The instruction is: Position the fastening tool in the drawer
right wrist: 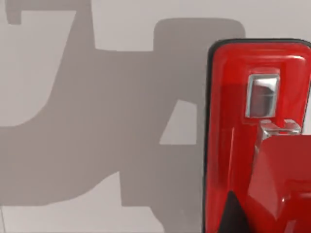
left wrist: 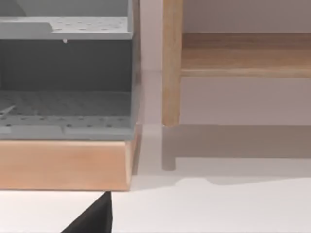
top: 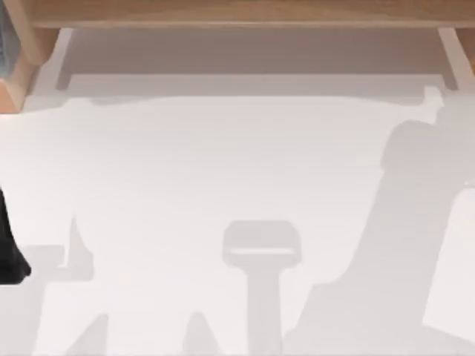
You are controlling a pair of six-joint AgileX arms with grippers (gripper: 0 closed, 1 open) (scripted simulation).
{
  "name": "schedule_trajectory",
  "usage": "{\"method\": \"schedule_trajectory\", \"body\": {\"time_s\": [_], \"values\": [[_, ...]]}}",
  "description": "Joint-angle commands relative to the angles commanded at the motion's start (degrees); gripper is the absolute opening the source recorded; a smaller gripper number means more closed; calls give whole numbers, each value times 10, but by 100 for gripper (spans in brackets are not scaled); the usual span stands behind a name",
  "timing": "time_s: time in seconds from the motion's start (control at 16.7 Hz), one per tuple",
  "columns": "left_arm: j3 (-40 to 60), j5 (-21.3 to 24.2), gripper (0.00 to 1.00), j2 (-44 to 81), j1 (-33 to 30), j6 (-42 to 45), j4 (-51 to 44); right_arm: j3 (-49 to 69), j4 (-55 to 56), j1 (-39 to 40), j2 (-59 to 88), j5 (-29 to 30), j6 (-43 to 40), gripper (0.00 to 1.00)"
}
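lying on white table [right wrist: 97, 29]: red stapler [right wrist: 243, 145].

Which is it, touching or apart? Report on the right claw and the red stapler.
Cannot tell. In the right wrist view the right claw shows as a dark tip overlapping the red stapler; neither contact nor gap is plain.

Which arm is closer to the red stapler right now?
Right. Its wrist view has the red stapler close up on the white table. The left arm sits at the table's left edge, its wrist view facing the wooden cabinet.
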Motion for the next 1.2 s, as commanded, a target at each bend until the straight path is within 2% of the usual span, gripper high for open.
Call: {"method": "schedule_trajectory", "body": {"time_s": [0.36, 1.14, 1.2], "values": [[0, 0, 100, 0, 0, 0, 0, -6, -2, 2, 2, 11, 8, 0], [0, 0, 100, 0, 0, 0, 0, -6, -2, 2, 2, 11, 8, 98], [0, 0, 100, 0, 0, 0, 0, -6, -2, 2, 2, 11, 8, 100]]}}
